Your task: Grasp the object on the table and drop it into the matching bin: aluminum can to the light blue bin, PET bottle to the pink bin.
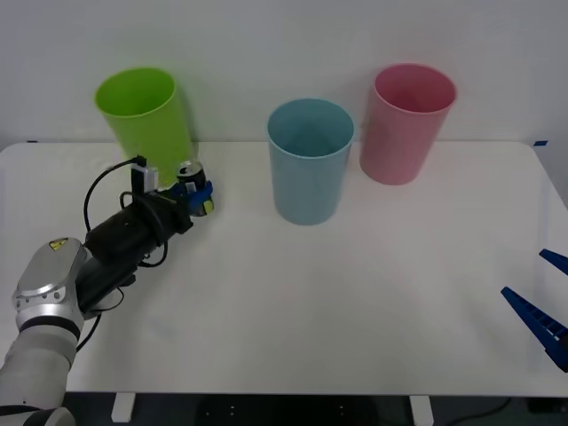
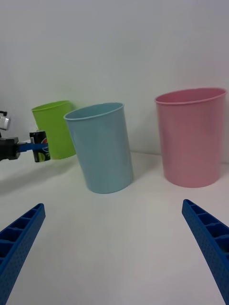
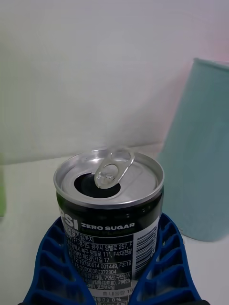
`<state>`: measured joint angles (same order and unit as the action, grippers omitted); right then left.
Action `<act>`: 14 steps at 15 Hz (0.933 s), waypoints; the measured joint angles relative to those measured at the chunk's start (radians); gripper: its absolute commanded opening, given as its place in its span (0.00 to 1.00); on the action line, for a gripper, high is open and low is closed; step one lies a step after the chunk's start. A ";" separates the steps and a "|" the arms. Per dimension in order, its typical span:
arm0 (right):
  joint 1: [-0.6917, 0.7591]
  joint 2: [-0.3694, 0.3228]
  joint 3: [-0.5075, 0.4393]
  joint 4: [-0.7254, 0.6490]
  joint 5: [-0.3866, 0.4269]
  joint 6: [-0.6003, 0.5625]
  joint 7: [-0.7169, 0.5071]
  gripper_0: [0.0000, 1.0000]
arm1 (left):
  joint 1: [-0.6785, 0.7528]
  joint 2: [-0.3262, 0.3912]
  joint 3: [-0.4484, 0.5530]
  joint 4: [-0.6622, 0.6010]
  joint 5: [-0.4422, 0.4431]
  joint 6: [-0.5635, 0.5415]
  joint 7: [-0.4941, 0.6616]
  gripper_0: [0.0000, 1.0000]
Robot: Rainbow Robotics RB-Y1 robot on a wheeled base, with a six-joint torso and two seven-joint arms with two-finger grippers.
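The aluminum can (image 1: 190, 172), dark with a silver top and pull-tab, is held in my left gripper (image 1: 197, 197) just in front of the lime green bin. In the left wrist view the can (image 3: 109, 190) sits between blue ribbed fingers (image 3: 47, 267) shut on its sides. From the right wrist view the can (image 2: 42, 145) looks raised slightly off the table (image 1: 355, 293). The light blue bin (image 1: 309, 169) stands to the can's right at the table's middle back, and the pink bin (image 1: 406, 124) is farther right. My right gripper (image 1: 537, 324) rests open at the table's right front edge.
A lime green bin (image 1: 146, 115) stands at the back left, right behind the held can. Bare white tabletop stretches between the can and the light blue bin (image 2: 102, 147) and across the front. A white wall is behind the bins.
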<state>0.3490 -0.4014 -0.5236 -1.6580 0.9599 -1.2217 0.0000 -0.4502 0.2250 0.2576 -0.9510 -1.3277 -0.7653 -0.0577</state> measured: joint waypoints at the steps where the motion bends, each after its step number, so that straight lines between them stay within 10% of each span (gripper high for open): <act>1: 0.000 0.000 0.000 0.000 0.000 0.000 0.000 1.00 | 0.002 0.016 0.000 0.000 0.025 -0.016 -0.003 0.00; 14: 0.000 0.000 0.000 0.000 0.000 0.000 0.000 1.00 | 0.004 0.135 0.020 -0.049 0.213 -0.240 -0.016 0.00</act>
<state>0.3490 -0.4014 -0.5236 -1.6580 0.9599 -1.2217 0.0000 -0.4466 0.3605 0.2773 -1.0003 -1.1151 -1.0054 -0.0739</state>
